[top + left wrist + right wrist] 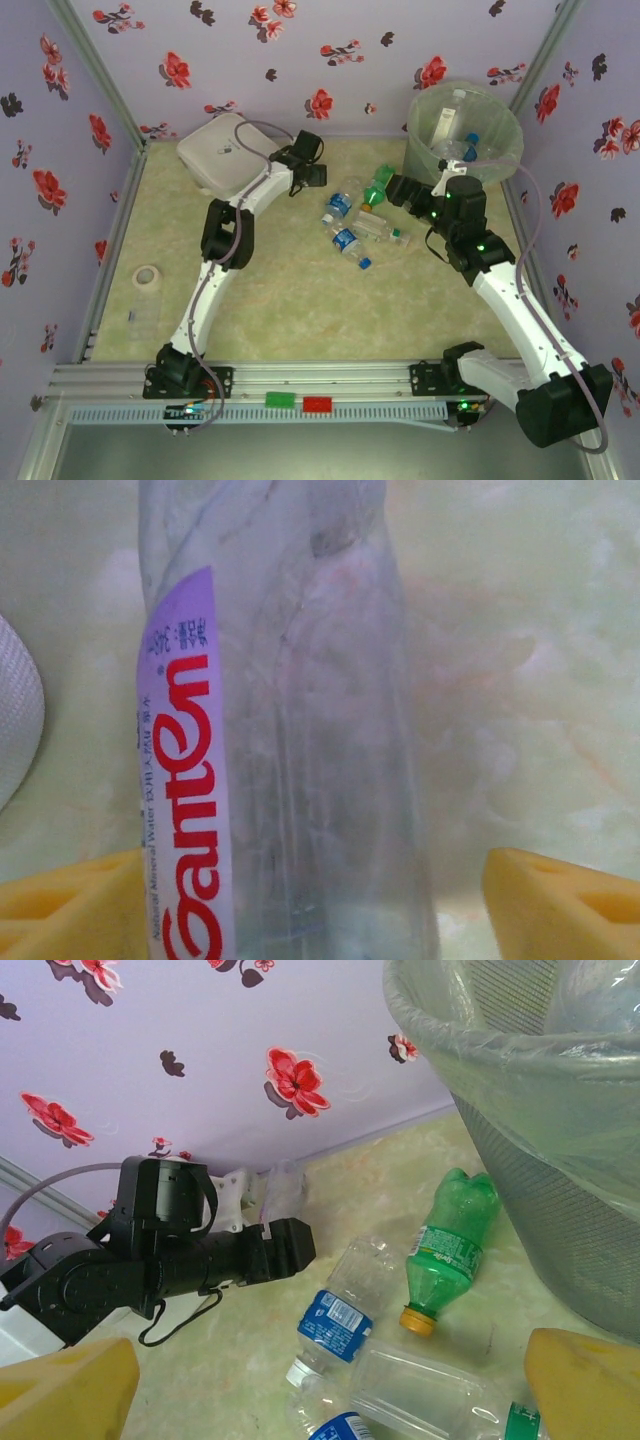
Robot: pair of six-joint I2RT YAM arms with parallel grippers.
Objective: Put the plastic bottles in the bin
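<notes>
A clear plastic bottle [300, 730] with a purple label and red lettering lies between my left gripper's [315, 905] yellow fingers [560, 900]. The left finger is at its label and a gap shows on the right, so the jaws stand open around it. This gripper [305, 168] is beside the white box. My right gripper [398, 190] hangs open over a cluster of bottles: a green one [450, 1240], a clear blue-labelled one [340, 1315] and a clear flattened one [420, 1400]. The bin [500, 150] stands at the far right with bottles inside.
A white square box [215, 150] sits at the far left corner, its edge in the left wrist view [15, 720]. A tape roll [148, 277] and a clear cup [140, 320] lie by the left wall. Flowered walls enclose the table.
</notes>
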